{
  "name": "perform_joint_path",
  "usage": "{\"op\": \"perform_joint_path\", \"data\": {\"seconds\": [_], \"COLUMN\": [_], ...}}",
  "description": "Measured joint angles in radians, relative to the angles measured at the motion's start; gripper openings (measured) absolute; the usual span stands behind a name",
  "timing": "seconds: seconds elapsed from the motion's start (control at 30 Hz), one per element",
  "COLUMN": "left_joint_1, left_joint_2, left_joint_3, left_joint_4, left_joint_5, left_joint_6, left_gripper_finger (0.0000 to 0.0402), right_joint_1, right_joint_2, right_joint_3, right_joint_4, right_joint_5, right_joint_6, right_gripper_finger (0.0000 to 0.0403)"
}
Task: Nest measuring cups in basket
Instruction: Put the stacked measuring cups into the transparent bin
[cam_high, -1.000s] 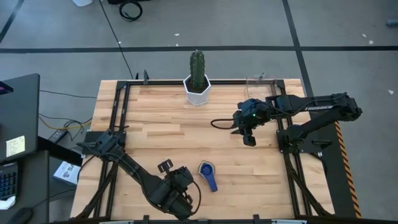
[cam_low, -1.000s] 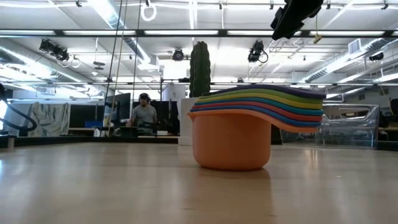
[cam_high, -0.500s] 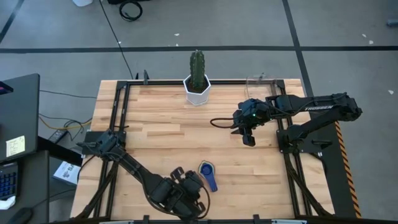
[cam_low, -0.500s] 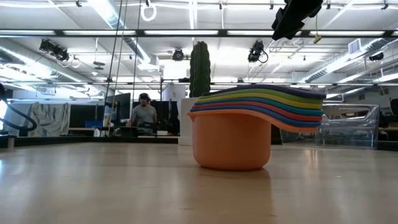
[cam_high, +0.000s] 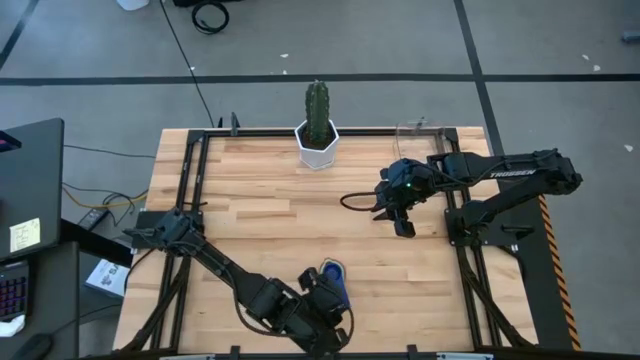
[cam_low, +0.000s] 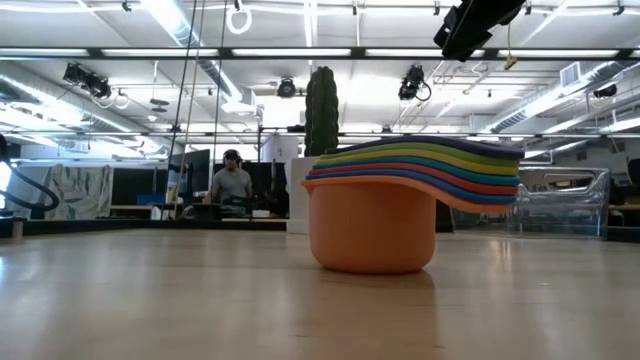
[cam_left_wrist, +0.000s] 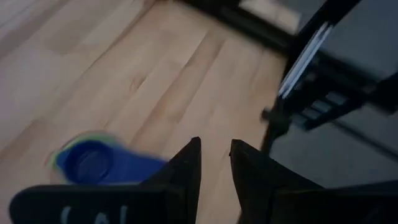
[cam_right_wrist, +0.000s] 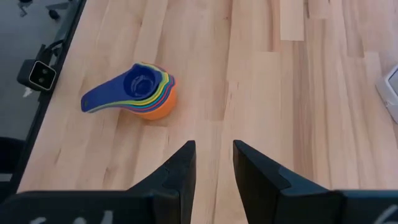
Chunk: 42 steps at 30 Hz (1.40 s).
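Observation:
The measuring cups (cam_high: 332, 270) stand nested in one stack near the table's near edge, orange lowest and blue on top. The orange cup's base (cam_low: 372, 262) rests on the wood, and the handles (cam_low: 480, 175) fan out to one side. My left gripper (cam_high: 330, 303) is raised beside the stack on its near side, fingers part open. In the left wrist view the stack (cam_left_wrist: 93, 163) lies just off the gripper (cam_left_wrist: 215, 146), and no touch shows. My right gripper (cam_high: 402, 226) hovers part open, high over the table's right half, looking down on the stack (cam_right_wrist: 146, 90). The clear basket (cam_high: 418, 130) sits at the far right corner.
A white pot with a green cactus (cam_high: 317, 140) stands at the far edge, behind the stack in the low view (cam_low: 320, 110). The basket (cam_low: 565, 205) shows right of the stack there. Black frame rails run along the table's left and right edges. A person sits far off in the room.
My left gripper has moved along the near edge toward the table's right and now stands close beside the cup stack, covering part of its handles from above. The stack has stayed where it was. My right arm has hardly moved.

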Motion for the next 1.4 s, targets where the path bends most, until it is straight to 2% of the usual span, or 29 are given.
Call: {"op": "perform_joint_path", "data": {"seconds": [0.07, 0.13, 0.33, 0.47, 0.57, 0.67, 0.8, 1.17, 1.3, 1.4], "left_joint_1": [0.015, 0.039, 0.107, 0.12, 0.12, 0.111, 0.107, 0.136, 0.159, 0.173], "left_joint_2": [0.0, 0.0, 0.003, 0.006, 0.006, 0.005, 0.0, -0.002, -0.002, -0.002], "left_joint_3": [0.0, 0.0, 0.0, 0.0, 0.0, -0.003, -0.036, -0.261, -0.277, -0.264], "left_joint_4": [0.02, -0.025, -0.369, -0.593, -0.7, -0.69, -0.695, -0.695, -0.695, -0.695], "left_joint_5": [-0.001, 0.002, 0.0, -0.001, -0.039, -0.093, -0.115, -0.128, -0.149, -0.194], "left_joint_6": [0.025, -0.036, -0.328, -0.384, -0.393, -0.303, -0.239, -0.252, -0.245, -0.176], "left_gripper_finger": [0.0091, 0.0091, 0.0091, 0.0091, 0.0091, 0.0091, 0.0091, 0.0091, 0.0091, 0.0091], "right_joint_1": [0.0, 0.0, 0.0, 0.0, 0.0, 0.0, 0.0, 0.0, 0.0, 0.0], "right_joint_2": [0.0, 0.0, 0.0, 0.0, 0.0, 0.0, 0.0, 0.0, 0.0, 0.0], "right_joint_3": [0.0, 0.0, 0.0, 0.0, 0.0, 0.0, 0.0, 0.0, 0.0, 0.0], "right_joint_4": [-0.001, -0.002, -0.026, -0.031, -0.031, -0.031, -0.031, -0.028, -0.028, -0.028], "right_joint_5": [0.0, 0.0, 0.0, -0.001, -0.001, 0.0, 0.01, 0.015, 0.015, 0.016], "right_joint_6": [-0.001, -0.002, -0.003, -0.01, -0.01, -0.009, 0.005, 0.057, 0.062, 0.062], "right_gripper_finger": [0.0111, 0.0111, 0.0111, 0.0111, 0.0111, 0.0111, 0.0111, 0.0111, 0.0111, 0.0111]}}
